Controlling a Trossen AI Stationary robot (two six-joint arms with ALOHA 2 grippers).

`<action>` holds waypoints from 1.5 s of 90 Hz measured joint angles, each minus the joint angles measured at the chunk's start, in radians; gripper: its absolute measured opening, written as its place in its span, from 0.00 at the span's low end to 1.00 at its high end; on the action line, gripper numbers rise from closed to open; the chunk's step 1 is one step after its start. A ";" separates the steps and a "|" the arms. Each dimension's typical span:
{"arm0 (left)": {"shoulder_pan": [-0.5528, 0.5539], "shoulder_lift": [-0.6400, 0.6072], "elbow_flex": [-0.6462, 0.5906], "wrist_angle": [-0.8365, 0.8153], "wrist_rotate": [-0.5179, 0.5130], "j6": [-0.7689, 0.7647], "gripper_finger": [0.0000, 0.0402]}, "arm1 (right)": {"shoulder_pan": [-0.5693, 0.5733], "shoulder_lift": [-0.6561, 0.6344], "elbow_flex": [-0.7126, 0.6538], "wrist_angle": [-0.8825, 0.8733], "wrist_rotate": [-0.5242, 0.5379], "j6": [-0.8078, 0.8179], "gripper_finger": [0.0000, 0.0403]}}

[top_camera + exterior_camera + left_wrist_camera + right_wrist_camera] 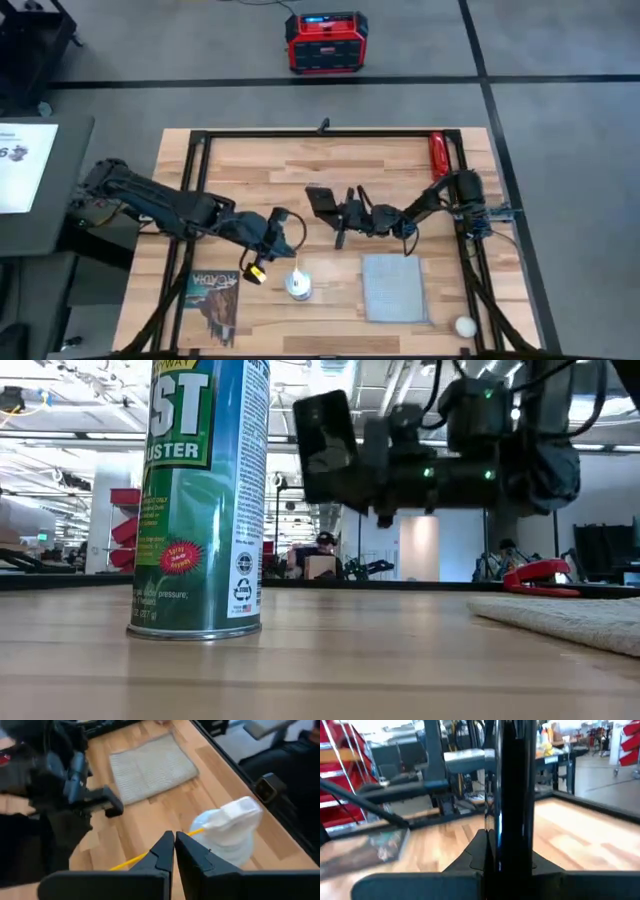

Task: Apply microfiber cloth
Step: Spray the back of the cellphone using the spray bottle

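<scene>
The microfiber cloth (pixel 393 287) lies flat on the table at the near right, also seen in the left wrist view (pixel 152 765); no gripper touches it. My right gripper (pixel 342 212) is above the table's middle, shut on a black phone (pixel 321 200). My left gripper (pixel 174 844) is shut, just left of a green spray can (pixel 200 500) that stands upright on its base. The can's thin yellow straw (pixel 131 862) runs past behind the fingertips. My right gripper pinches the phone between its two fingers, on the two flat faces near the end (pixel 509 837) that faces the table's right. The fingers lie level and point toward the table's left. The phone (pixel 325 445) is lifted clear of the table and tilted. My left gripper may touch the yellow straw; I cannot tell.
A dark printed booklet (pixel 213 300) lies at the near left corner. A white ball (pixel 465 326) rests near the right front corner. A red stapler (pixel 438 153) lies at the far right. A black frame (pixel 320 132) runs along the table's edges.
</scene>
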 joint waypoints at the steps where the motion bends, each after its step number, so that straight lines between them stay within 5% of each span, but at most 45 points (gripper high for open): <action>1: -0.002 0.001 0.006 -0.010 0.000 -0.001 0.00 | -0.001 0.005 0.001 0.003 0.000 0.002 0.03; 93: -0.064 0.181 0.308 -0.304 -0.058 0.051 0.00 | -0.035 0.045 0.128 -0.099 -0.076 0.042 0.03; 112: -0.060 0.180 0.321 -0.323 -0.055 0.039 0.00 | -0.046 0.169 0.149 0.076 -0.072 0.068 0.03; 135: -0.056 0.180 0.321 -0.336 -0.052 0.036 0.00 | -0.038 0.223 0.212 0.089 -0.077 0.063 0.03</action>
